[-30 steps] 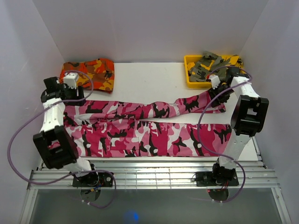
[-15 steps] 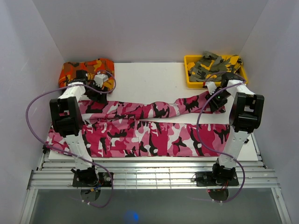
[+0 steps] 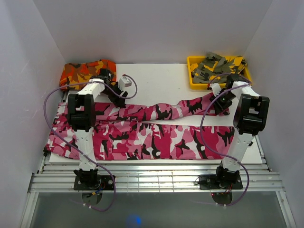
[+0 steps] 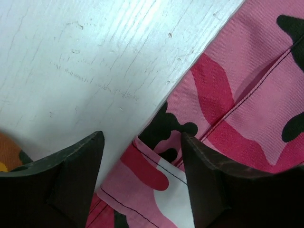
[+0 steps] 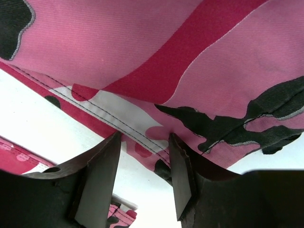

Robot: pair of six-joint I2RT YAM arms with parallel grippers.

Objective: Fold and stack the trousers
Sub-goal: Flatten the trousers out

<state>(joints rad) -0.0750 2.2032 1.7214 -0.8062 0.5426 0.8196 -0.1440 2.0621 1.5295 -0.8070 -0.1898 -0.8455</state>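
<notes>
The pink, magenta, white and black camouflage trousers (image 3: 156, 135) lie spread flat across the table, waist at the left and both legs running right. My left gripper (image 3: 117, 98) is open at the far edge of the far leg near the waist. In the left wrist view, its fingers (image 4: 76, 175) straddle a folded fabric corner (image 4: 156, 183) beside bare white tabletop. My right gripper (image 3: 220, 103) is open at the hem of the far leg. In the right wrist view, the stitched hem (image 5: 137, 128) sits between the open fingers (image 5: 183, 166), just above the table.
Folded orange-red camouflage trousers (image 3: 85, 72) lie at the back left; a sliver also shows in the left wrist view (image 4: 7, 152). A yellow bin (image 3: 191, 80) at the back right holds olive-grey camouflage trousers (image 3: 213, 65). White walls enclose three sides.
My left arm has swung from the table's left edge rightward along the trousers' far edge to the far leg. The right arm has barely moved.
</notes>
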